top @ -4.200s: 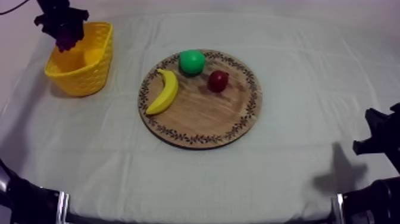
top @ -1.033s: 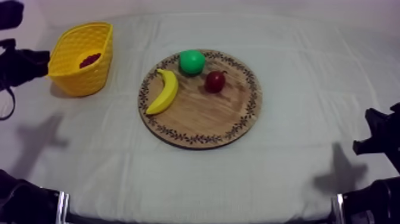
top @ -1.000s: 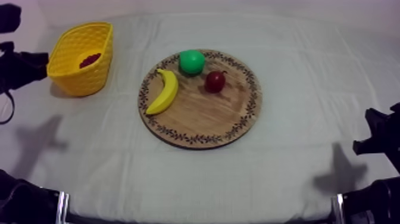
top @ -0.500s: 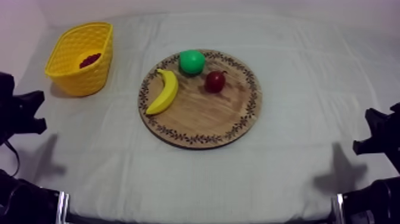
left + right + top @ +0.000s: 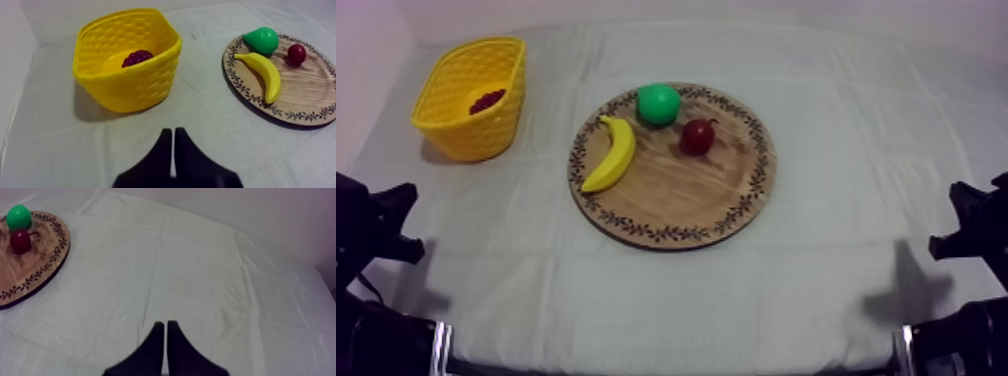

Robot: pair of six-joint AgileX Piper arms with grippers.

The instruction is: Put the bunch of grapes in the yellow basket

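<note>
The bunch of grapes (image 5: pixel 137 57) lies inside the yellow basket (image 5: pixel 135 87), down on its floor. It is dark purple-red & knobbly. The basket stands at the far left corner of the surface (image 5: pixel 836 280). It is plastic w/ woven-look lattice walls and a rounded-rectangular mouth wider than its base. The top view gives the grapes as a flat dark patch. The left wrist view looks in over the rim & shows the separate beads.

My left claw (image 5: pixel 173 132) is closed on nothing, its black fingers (image 5: pixel 162 155) pressed into a narrow wedge. It is over bare cloth (image 5: pixel 60 145) on the near side of the basket, apart from it. In the top view it sits low by the left edge, nr the front corner. My right claw (image 5: pixel 164 323) shows the same wedge, closed & empty, over creased cloth. The top view puts it by the right edge nr the front corner, well apart from the board.

The round wooden board (image 5: pixel 676 200) sits abt mid-surface, w/ visible grain & a dark leaf-pattern band round the rim. On it:
- banana (image 5: pixel 611 152): smooth, yellow, curved, along the left side
- pear (image 5: pixel 658 103): glossy green, at the far rim
- small red fruit (image 5: pixel 697 137): short stem, just beside the pear, apart from the banana

The top view makes the pear a plain green ball. The left wrist view shows its tapered neck pointing to the basket side. The cloth is grey-white w/ fold lines across it.
</note>
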